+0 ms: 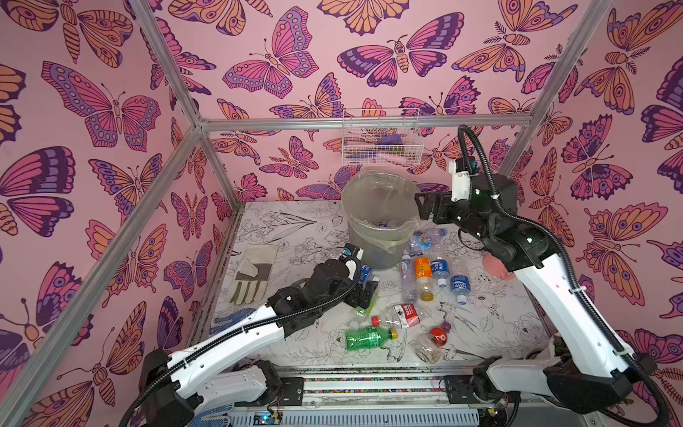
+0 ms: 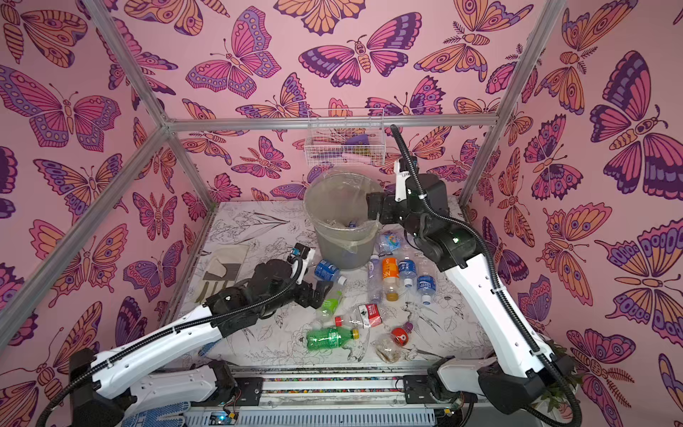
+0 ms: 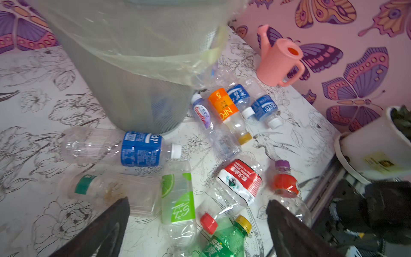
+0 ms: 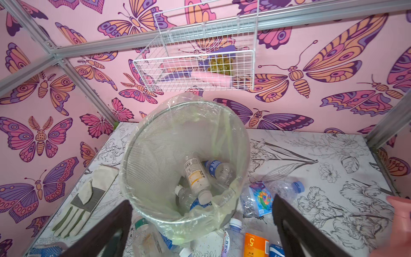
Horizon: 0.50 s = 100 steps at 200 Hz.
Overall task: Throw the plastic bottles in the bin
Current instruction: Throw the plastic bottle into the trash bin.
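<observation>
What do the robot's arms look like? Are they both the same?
The left arm and right arm match: long white shells with black joints. A black ribbed cable runs along each. Small green lights glow on the right arm. The left end effector and right end effector each have two dark, pointed fingers.

Enclosure: pink butterfly-print walls.
Aluminium rails line the wall joints; the tabletop carries floral line drawings; a wire basket hangs from the back rail.
</observation>
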Available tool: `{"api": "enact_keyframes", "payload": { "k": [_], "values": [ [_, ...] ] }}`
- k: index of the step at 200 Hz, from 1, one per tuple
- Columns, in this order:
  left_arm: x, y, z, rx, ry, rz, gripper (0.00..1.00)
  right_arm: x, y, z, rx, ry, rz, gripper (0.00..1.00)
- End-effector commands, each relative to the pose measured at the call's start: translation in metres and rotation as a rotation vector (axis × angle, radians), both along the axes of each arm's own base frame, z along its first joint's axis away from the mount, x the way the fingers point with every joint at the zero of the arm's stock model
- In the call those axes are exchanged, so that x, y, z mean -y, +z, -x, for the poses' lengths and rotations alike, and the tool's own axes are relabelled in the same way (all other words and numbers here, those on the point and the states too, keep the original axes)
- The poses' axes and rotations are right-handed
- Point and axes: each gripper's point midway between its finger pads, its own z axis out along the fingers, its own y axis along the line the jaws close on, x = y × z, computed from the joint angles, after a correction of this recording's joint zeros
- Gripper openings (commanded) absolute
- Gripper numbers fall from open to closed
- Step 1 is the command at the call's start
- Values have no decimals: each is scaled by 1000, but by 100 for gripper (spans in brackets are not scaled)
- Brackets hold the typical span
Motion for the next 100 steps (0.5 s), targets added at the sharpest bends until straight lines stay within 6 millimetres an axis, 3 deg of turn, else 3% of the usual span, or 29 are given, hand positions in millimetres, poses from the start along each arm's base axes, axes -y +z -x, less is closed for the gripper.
{"api": "enact_keyframes", "payload": {
  "k": [1,47,100],
  "values": [
    [29,-12,18,-29,-130,8,98,25,0,-1,7,-88,-42,99],
    [80,-62,55,-132,-294,-102,96,66,-23,-1,-63,-192,-152,99],
    [117,-75,82,-189,-437,-128,92,97,-33,2,-76,-298,-188,99]
  ]
}}
